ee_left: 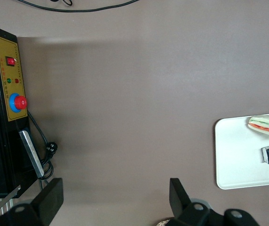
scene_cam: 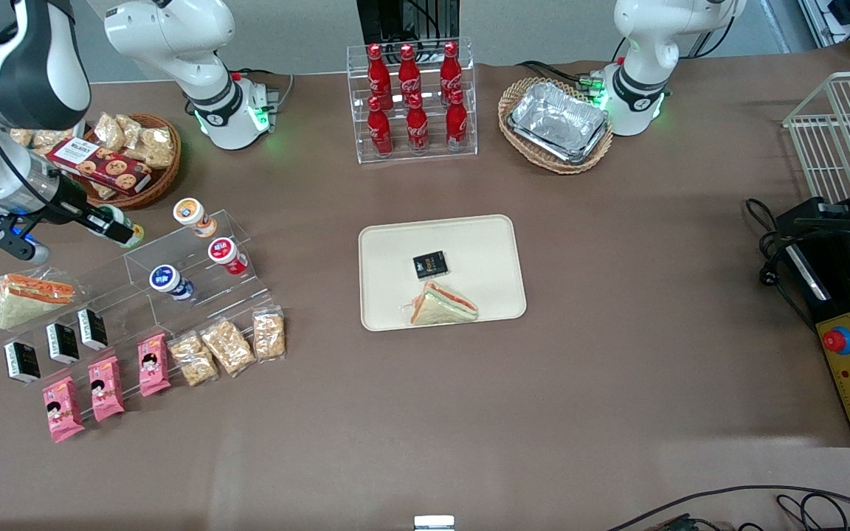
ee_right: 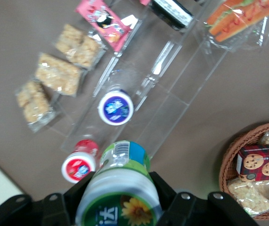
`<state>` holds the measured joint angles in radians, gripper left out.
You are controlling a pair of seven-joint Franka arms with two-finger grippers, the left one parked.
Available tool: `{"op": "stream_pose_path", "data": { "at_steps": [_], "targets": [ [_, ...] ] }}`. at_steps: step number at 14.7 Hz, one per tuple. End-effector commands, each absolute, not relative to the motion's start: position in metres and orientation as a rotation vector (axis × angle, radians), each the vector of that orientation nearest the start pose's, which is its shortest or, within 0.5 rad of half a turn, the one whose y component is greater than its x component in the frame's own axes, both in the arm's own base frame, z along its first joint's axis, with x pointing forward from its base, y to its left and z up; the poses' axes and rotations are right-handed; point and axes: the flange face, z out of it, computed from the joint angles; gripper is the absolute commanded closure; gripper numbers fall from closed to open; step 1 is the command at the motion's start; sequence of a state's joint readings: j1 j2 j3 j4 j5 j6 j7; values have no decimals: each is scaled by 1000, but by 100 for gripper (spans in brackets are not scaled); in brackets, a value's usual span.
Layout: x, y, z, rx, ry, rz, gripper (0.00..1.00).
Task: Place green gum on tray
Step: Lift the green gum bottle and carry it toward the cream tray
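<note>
The end effector is closed on the green gum, holding the canister by its sides above the acrylic display stand, at the working arm's end of the bench; in the right wrist view the green gum sits clamped between the two fingers, label outward, which indicates a side grasp that keeps the round body from rolling. The canister appears clear of the stand, not resting on it. Three other canisters remain on the stepped stand: the orange-lidded one, the red-lidded one and the blue-lidded one; the steps present each lid separately so one can be taken without disturbing its neighbours. The tray lies near the middle of the bench, well apart from the end effector, and already carries a wrapped sandwich and a small black packet. Judged from this, the pick is done and the carry to the tray is the step in hand. The bare part of the tray farther from the front camera than the black packet looks like the safest set-down area, since it avoids both items
</note>
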<state>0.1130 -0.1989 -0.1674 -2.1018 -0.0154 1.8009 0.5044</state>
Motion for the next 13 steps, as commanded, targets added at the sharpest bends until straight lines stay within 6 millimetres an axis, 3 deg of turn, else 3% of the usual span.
{"op": "stream_pose_path", "data": {
  "at_steps": [1, 4, 7, 10, 13],
  "targets": [
    [501, 6, 515, -3005, 763, 190, 56],
    [502, 46, 517, -2984, 770, 174, 56],
    [506, 122, 510, -2971, 877, 139, 56],
    [504, 205, 488, -2934, 974, 77, 56],
    [498, 277, 445, -2912, 1034, 42, 55]
  ]
}}
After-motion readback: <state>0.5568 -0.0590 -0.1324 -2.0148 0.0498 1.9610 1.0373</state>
